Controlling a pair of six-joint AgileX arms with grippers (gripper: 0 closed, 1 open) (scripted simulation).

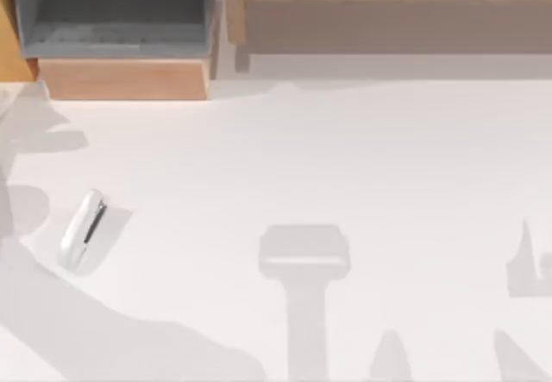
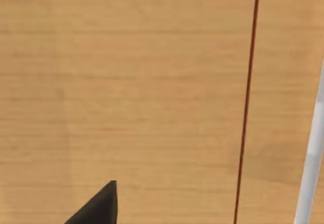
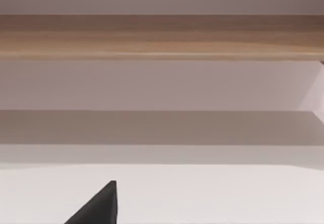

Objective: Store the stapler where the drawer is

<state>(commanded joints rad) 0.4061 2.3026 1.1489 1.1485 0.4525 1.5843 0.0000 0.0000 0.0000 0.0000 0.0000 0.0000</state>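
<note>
- Lying on the white table (image 1: 345,158) at the lower left of the top view, the stapler (image 1: 83,231) sits tilted, its dark slit facing right.
- Drawer (image 1: 121,33) stands pulled open at the upper left, grey inside, its tan front panel nearest the stapler but well apart from it.
- Shelf (image 1: 397,11) runs along the upper right.
- Left tool (image 2: 98,206) shows 1 dark fingertip over wood grain; right tool (image 3: 98,206) shows 1 fingertip facing the shelf; cannot tell if either is released or clenched.
</note>
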